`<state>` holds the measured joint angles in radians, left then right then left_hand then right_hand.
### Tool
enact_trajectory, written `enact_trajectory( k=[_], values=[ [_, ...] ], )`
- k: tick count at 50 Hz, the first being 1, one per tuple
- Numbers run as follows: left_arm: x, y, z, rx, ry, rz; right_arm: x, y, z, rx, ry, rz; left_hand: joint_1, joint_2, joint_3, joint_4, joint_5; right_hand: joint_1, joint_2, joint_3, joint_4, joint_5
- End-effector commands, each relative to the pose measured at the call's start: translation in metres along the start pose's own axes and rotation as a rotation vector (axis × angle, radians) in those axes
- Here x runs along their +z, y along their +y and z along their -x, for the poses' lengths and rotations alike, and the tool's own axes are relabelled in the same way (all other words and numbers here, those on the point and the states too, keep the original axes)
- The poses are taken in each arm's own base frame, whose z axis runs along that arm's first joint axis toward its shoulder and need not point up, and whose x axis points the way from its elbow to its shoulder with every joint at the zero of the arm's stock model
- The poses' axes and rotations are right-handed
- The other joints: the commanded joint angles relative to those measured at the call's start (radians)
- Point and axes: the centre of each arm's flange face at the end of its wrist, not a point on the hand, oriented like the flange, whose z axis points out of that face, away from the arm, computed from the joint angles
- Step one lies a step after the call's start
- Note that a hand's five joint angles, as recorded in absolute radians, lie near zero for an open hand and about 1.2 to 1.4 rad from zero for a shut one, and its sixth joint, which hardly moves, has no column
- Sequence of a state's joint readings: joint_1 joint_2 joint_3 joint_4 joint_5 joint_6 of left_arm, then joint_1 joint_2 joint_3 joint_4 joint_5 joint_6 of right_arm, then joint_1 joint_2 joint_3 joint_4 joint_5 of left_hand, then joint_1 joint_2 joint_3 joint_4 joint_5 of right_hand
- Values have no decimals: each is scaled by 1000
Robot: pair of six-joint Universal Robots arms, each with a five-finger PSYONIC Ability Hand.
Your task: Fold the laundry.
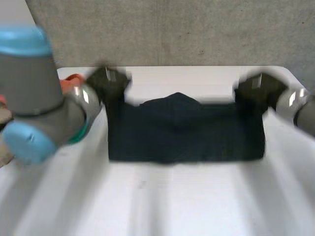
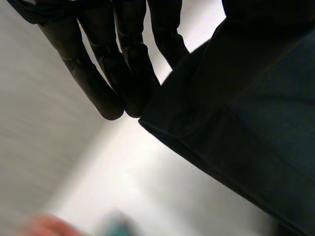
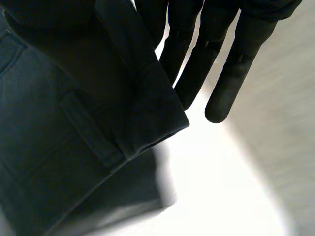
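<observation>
Head view: one dark garment, corners pinched by left robot hand and right robot hand.

You are reaching both arms forward; your left hand is pinching a far corner of the dark cloth, fingers straight; your right hand is pinching the opposite far corner, fingers straight too.

Dark garment (navy-black), roughly rectangular
</observation>
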<state>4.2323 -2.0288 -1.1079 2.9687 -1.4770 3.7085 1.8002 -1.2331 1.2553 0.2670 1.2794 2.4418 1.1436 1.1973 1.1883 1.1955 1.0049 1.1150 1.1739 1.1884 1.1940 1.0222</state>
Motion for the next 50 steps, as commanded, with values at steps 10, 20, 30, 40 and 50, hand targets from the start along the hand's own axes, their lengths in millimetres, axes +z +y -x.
enact_trajectory(
  k=[10,20,30,40,50],
  values=[
    [-12,-158,107,-77,-396,-801,2,-151,-106,104,585,-823,253,199,208,201,217,281,222,208,202,200],
    [16,-78,74,-117,-285,-541,45,-88,-53,151,399,-595,253,199,208,201,217,281,222,208,202,200],
    [17,61,-24,-194,-12,-133,62,54,50,203,121,-168,253,199,208,201,217,281,222,208,202,200],
    [-34,85,-55,-222,115,36,21,87,75,103,-9,31,253,199,208,201,217,281,222,208,202,200],
    [-122,81,-85,-173,328,317,-57,84,67,1,-288,403,253,199,208,201,217,281,222,208,202,200]
  ],
)
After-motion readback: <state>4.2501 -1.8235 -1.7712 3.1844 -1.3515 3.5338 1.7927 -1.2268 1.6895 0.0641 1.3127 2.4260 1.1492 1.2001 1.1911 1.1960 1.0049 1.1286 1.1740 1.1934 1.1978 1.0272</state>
